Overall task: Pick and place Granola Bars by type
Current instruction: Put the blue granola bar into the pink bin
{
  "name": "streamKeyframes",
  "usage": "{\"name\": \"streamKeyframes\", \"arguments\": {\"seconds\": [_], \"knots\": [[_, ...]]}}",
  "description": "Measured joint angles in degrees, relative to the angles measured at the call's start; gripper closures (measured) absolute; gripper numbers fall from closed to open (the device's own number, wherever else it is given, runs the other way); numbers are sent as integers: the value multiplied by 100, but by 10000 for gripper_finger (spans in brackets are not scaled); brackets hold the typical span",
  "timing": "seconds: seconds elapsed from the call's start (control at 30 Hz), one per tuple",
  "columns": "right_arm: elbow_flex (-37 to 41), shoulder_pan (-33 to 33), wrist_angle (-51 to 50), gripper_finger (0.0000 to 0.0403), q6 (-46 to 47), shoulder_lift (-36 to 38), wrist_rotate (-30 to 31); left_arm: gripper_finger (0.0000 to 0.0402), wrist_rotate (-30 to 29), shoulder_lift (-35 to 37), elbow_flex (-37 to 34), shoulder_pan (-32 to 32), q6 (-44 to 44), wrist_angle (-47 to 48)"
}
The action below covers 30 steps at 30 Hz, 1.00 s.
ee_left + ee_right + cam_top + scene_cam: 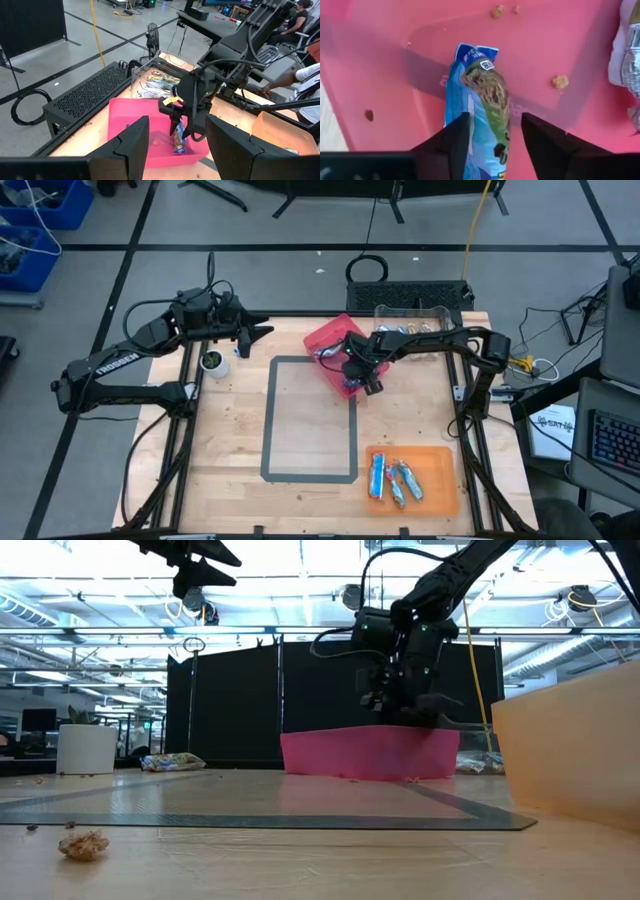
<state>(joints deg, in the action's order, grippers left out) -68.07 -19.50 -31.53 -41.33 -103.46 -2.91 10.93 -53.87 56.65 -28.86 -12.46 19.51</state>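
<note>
Right gripper [491, 145] has its fingers parted either side of a blue granola bar [479, 107] lying in the pink bin [380, 60], gripping nothing, so lifting out could snag the wrapper and drag it along.

high: straight down, far | low: tabletop level | left wrist: across the table | right wrist: close; all share pink bin [335, 350]

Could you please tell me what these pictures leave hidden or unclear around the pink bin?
- Low view: the pink bin wall hides its contents.
- Right wrist view: the blue granola bar is cut off by the bottom edge and the dark fingers.
- High view: the clear container contents are too small to identify.
</note>
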Motion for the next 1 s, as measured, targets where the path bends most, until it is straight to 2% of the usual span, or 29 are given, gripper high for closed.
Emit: {"name": "streamKeyframes", "arguments": {"seconds": [0.17, 0.33, 0.53, 0.63, 0.77, 1.0], "knots": [[0, -1, 17, 201, 10, 187, 3, 206, -159, 0, 2, -13, 6, 17], [0, 49, 242, 186, 114, 661, 32, 206, -1311, 0, 4, -63, -144, 695], [-4, 243, 884, 179, 1038, 1641, -16, 206, -2228, -161, 4, -244, -167, 2402], [-7, 367, 1136, 176, 1596, 2144, -18, 205, -2510, -303, 4, -337, -129, 2876], [-7, 522, 1384, 175, 2325, 2726, -28, 191, -2772, -563, 4, -449, 15, 3028], [-9, 914, 1795, 174, 3271, 3448, -46, 141, -3047, -1240, 4, -847, 73, 3039]]}}
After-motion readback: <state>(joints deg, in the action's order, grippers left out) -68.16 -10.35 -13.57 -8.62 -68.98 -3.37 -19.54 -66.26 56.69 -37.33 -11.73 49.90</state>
